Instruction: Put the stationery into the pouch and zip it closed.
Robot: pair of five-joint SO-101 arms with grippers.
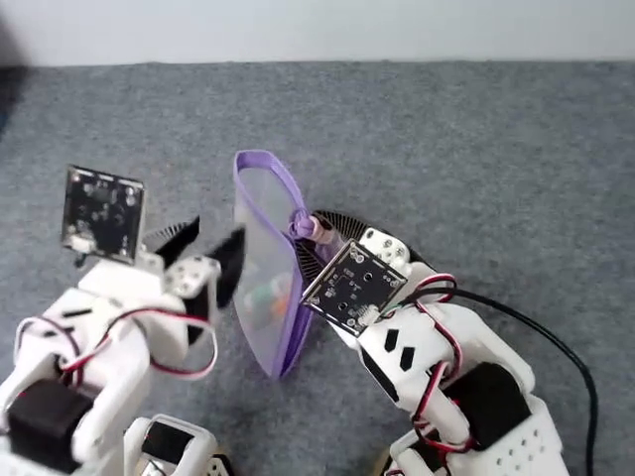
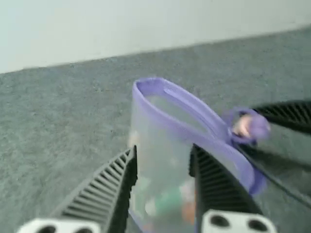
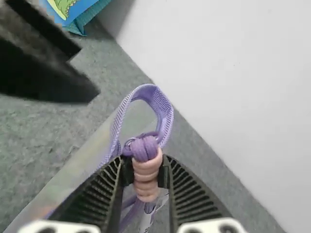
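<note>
Underneath, a grey, felt-like table cover (image 1: 466, 139) with a short nap. At the left, the left gripper (image 1: 203, 248) (image 2: 163, 151): black ribbed fingers (image 2: 109, 191) spread well apart, holding nothing, the nearer tip just beside the pouch's clear wall, contact impossible to tell. In the middle, the pouch (image 1: 260, 243) (image 2: 160, 126) (image 3: 87, 165): flat, translucent plastic edged in purple woven tape, hanging from the right gripper above the cover. Low inside it, the stationery (image 1: 268, 296) (image 2: 170, 201), seen as small green, orange and white shapes through the wall. At the top edge, the zipper pull (image 1: 301, 226) (image 2: 248, 126) (image 3: 145, 148): a purple knotted cord over a pink bead. At the right, the right gripper (image 1: 312, 234) (image 3: 145, 167), its ribbed fingers closed tight on that bead and knot.
</note>
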